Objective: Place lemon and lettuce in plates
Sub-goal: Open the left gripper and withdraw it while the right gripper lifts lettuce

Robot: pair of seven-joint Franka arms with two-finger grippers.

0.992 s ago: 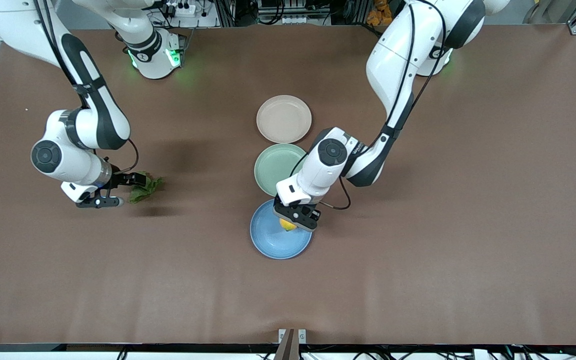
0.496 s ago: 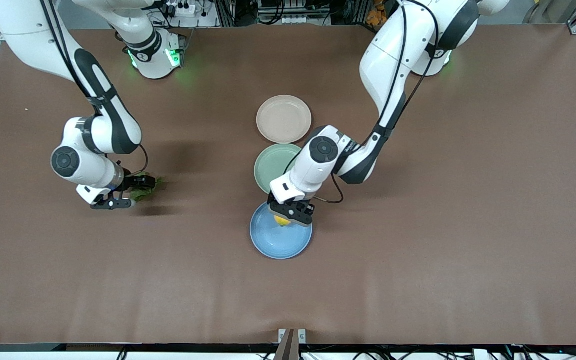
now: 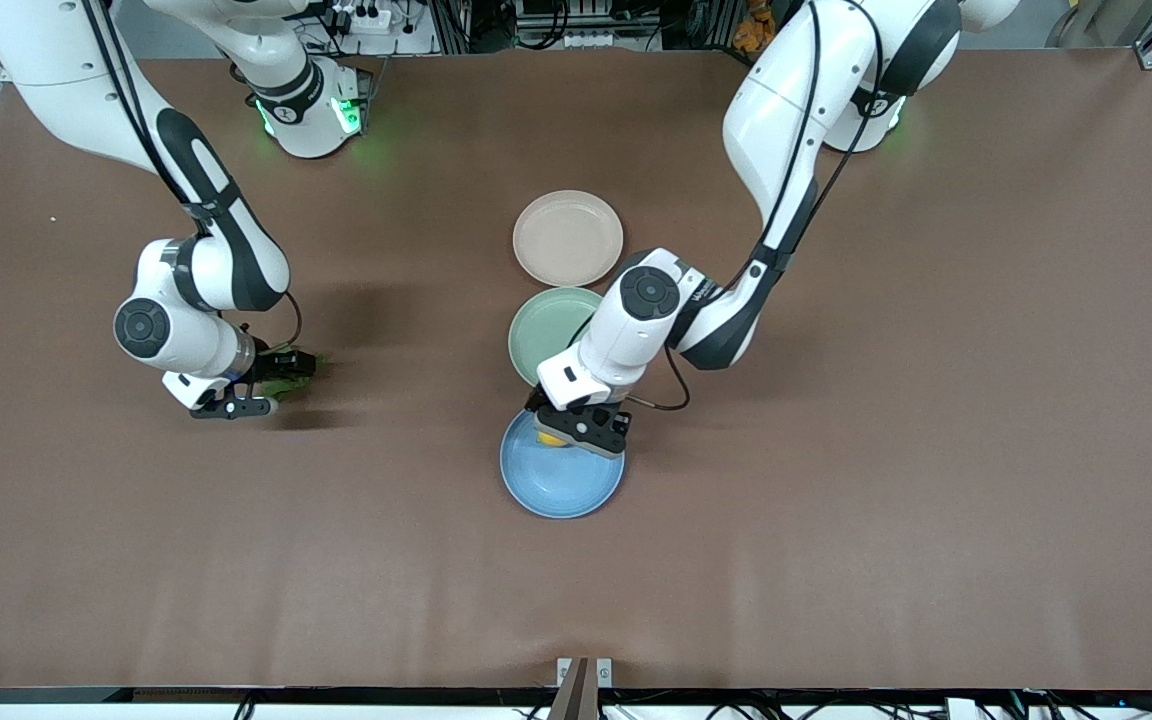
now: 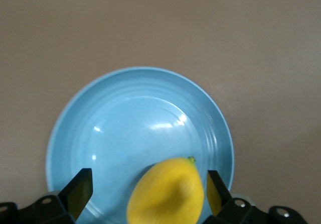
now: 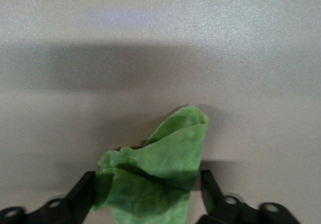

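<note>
left gripper (image 4: pixel 145 196): spread wide over the blue plate (image 4: pixel 125 113), lemon (image 4: pixel 168 191) loose between its fingers, seemingly released.
right gripper (image 5: pixel 145 194): starting to close around lettuce (image 5: pixel 153 171), by the table.
next: lettuce is to be carried to the beige-pink plate (image 3: pixel 568 237).

Front cam: high, across the table (image 3: pixel 836 520), facing the arm bases, whole table in view. L wrist cam: close, looking down on the blue plate (image 4: pixel 80 128), shared w/ front (image 3: pixel 546 490). R wrist cam: close on lettuce (image 5: pixel 155 179), shared w/ front (image 3: pixel 288 385).
</note>
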